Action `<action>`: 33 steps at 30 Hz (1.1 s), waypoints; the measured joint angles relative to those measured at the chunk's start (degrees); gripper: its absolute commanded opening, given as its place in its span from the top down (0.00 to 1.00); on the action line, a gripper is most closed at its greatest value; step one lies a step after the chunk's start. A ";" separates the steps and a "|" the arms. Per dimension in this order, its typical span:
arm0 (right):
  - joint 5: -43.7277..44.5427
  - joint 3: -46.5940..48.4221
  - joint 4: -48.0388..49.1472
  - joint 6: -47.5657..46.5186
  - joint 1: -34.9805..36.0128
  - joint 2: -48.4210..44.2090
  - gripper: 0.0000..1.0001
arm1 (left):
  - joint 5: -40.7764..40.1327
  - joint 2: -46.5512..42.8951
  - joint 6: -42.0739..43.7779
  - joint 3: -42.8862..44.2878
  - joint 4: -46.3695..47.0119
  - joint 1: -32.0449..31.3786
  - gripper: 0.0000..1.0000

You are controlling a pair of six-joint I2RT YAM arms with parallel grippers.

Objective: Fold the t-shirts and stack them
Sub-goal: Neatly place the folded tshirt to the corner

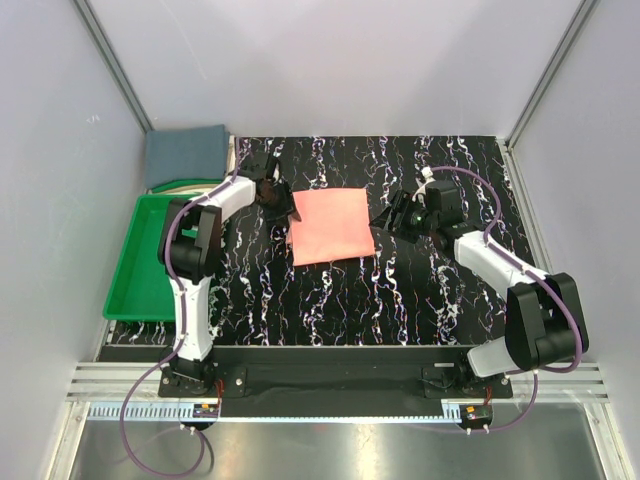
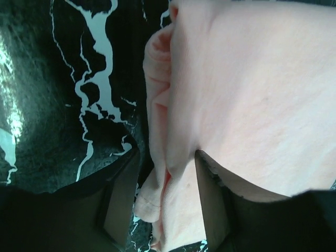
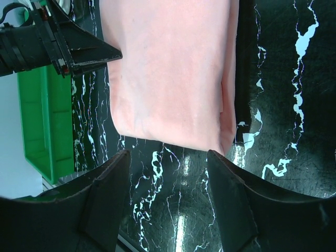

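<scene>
In the left wrist view, the two dark fingers [image 2: 122, 199] of the left end effector [image 2: 165, 157] are filling the bottom of the frame. They are standing apart but closing, with the layered hem of the salmon-pink t-shirt [image 2: 247, 105] lying loosely between them, not pinched. The fingertips are blurring at this range, and the shirt is running off the frame at twelve and three o'clock.

From above, the green tray [image 1: 135, 270] is sitting at nine o'clock on the table [image 1: 400, 290], its right wall partly hidden behind the left arm. At eleven o'clock the blue-grey t-shirt [image 1: 185, 152] is lying folded in the far corner. A pale curved strip [image 1: 185, 183] just below it is too small to make out.

The left end effector [image 1: 272, 195] is hovering at the ten o'clock corner of the salmon-pink t-shirt [image 1: 330, 225], which is lying folded into a rough square near the table's middle. No neck label is showing.

The right end effector [image 1: 390, 215] is hanging just off the shirt's three o'clock edge. In its wrist view its jaws [image 3: 168, 155] are spread wide and grasping nothing. The shirt [image 3: 168, 73] is lying beyond the tips, cut off at twelve o'clock.
</scene>
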 measured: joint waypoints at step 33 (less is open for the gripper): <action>0.09 -1.57 -0.22 0.02 0.00 -3.08 0.31 | -15.10 -7.56 23.30 13.77 -13.09 -0.48 1.00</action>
